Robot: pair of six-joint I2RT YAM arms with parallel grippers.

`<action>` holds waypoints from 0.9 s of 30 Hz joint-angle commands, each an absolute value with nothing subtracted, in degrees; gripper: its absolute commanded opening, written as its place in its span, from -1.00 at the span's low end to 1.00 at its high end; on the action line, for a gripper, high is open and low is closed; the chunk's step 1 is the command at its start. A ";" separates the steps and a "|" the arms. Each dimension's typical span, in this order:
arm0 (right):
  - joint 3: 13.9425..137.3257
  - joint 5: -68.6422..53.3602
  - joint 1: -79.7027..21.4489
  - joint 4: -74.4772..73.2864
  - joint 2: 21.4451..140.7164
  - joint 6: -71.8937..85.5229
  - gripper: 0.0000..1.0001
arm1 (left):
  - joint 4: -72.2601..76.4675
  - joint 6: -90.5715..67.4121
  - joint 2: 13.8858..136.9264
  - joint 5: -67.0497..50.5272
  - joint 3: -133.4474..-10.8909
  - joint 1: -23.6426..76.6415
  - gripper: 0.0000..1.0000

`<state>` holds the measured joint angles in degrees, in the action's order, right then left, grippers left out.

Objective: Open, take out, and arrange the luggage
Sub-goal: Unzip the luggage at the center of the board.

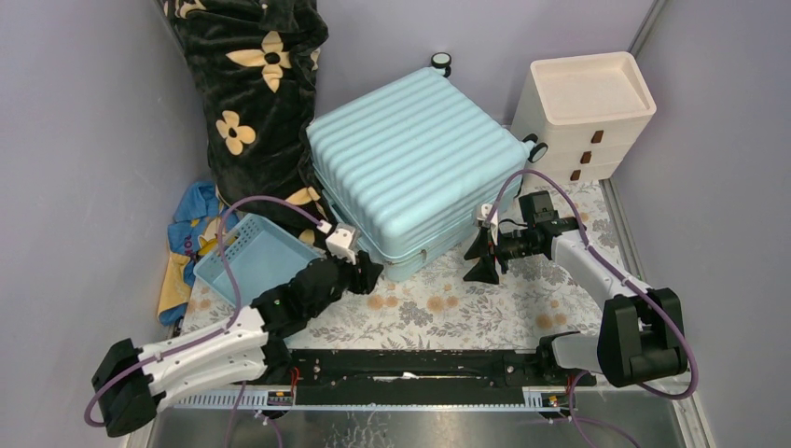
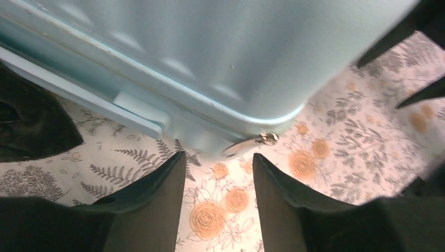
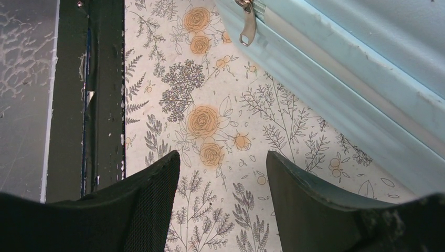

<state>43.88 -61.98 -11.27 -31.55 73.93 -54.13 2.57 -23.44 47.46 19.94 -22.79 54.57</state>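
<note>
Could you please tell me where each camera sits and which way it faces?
Top external: fixed above, behind the bases, looking down on the suitcase, blue basket and drawer unit; left arm and right arm show.
Left wrist: on the left arm, facing the suitcase's near corner and a zipper pull; open left pincer shows.
Right wrist: on the right arm, looking down at the floral mat; open right pincer shows.
Shared: both wrist views catch suitcase edge and mat.

The top camera looked steeply down from above and behind both arm bases. Each wrist camera sat close behind its own fingers. Just ahead of the left gripper and the right gripper, both views shared the floral cloth and the lower edge of the luggage.
</note>
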 commanded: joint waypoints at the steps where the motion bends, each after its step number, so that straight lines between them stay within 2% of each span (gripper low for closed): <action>1: 46.30 -62.93 -11.77 -33.47 74.54 -56.07 0.37 | 6.26 -19.14 40.41 10.90 -18.14 54.10 0.24; 5: 46.46 -63.00 -11.76 -34.00 74.78 -56.59 0.37 | 10.30 -21.53 40.67 6.36 -16.20 52.89 0.38; 8: 46.41 -63.10 -11.78 -34.16 75.03 -56.66 0.38 | 12.39 -20.44 43.76 4.37 -16.69 52.03 0.34; 14: 46.58 -63.11 -11.78 -34.56 75.16 -57.03 0.38 | 21.30 -19.10 51.85 -4.65 -16.67 45.44 0.05; 27: 46.94 -63.28 -11.78 -35.60 75.85 -58.00 0.38 | 31.52 -21.69 56.81 -16.38 -15.67 38.79 0.04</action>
<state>44.66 -62.02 -11.27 -34.46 75.44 -56.64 22.68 -20.86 55.70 -11.11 -16.27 39.94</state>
